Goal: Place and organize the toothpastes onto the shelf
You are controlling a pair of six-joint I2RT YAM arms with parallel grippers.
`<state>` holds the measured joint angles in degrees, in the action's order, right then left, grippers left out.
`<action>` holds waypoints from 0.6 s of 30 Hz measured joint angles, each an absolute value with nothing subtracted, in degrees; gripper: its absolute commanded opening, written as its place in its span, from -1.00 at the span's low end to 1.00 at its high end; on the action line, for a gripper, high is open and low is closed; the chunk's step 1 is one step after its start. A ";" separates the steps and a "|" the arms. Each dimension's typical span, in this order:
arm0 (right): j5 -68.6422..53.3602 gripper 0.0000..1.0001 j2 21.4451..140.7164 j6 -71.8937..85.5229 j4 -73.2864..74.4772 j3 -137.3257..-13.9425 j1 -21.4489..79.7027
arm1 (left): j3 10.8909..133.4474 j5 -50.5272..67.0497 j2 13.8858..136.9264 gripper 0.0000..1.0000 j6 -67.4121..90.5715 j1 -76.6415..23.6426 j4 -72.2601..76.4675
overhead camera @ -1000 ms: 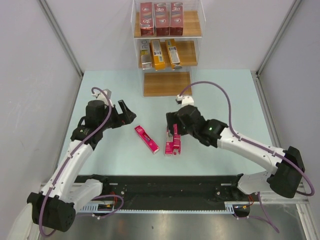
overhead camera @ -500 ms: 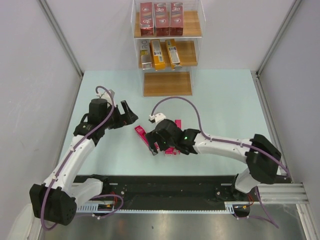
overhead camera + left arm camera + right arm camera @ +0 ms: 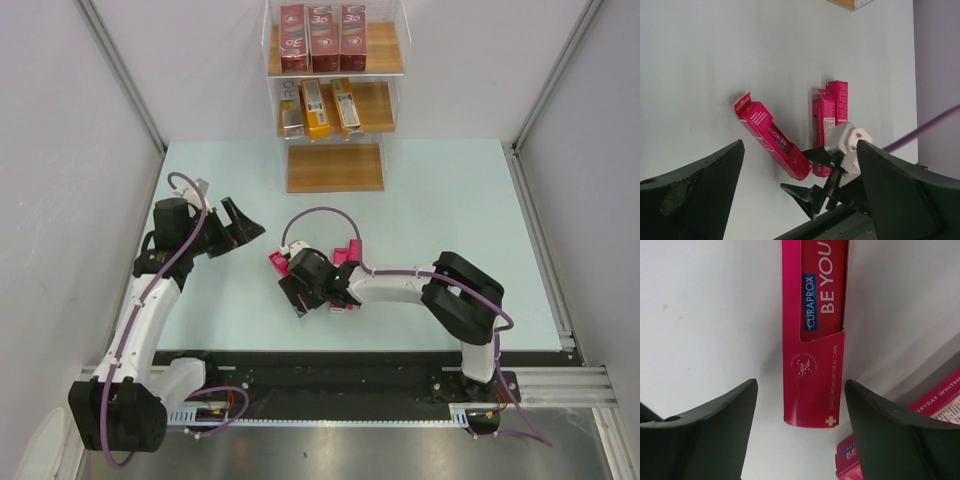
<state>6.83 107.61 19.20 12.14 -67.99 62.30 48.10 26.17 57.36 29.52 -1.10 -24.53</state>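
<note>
The jaws of the right arm (image 3: 395, 285) are standing open and straddling one end of a slim bright pink toothpaste carton (image 3: 812, 365) that is lying flat on the pale green surface (image 3: 450, 210), with a gap showing on both sides and nothing gripped. Because they are sitting over the very end of the carton rather than its middle, I judge that a pinch here is risking a swing or droop of the long box once lifted, or a crushed end flap. Two more pink cartons (image 3: 830, 112) are lying just beside it, so a sideways drift is risking a nudge to them or a double catch. The right arm is also reaching far across to the left, and the open, empty jaws of the left arm (image 3: 140, 310) are hovering near, so the two are risking a brush. The three-tier wooden and clear acrylic shelf (image 3: 335, 167) is standing well apart at the far edge, carrying wide dark red cartons (image 3: 322, 37) on top and orange-yellow cartons (image 3: 330, 108) in the middle, its lowest board lying bare; a tilted carton is liable to clip the acrylic wall on arrival.
</note>
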 measured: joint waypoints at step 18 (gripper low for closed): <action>10.66 -0.42 108.01 18.06 13.87 -69.25 62.57 | 45.28 31.00 56.66 0.99 30.11 -1.08 -22.79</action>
<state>10.66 108.01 18.06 13.87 -69.25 62.57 45.28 31.00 56.66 30.11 -1.08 -22.79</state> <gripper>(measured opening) 0.392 0.996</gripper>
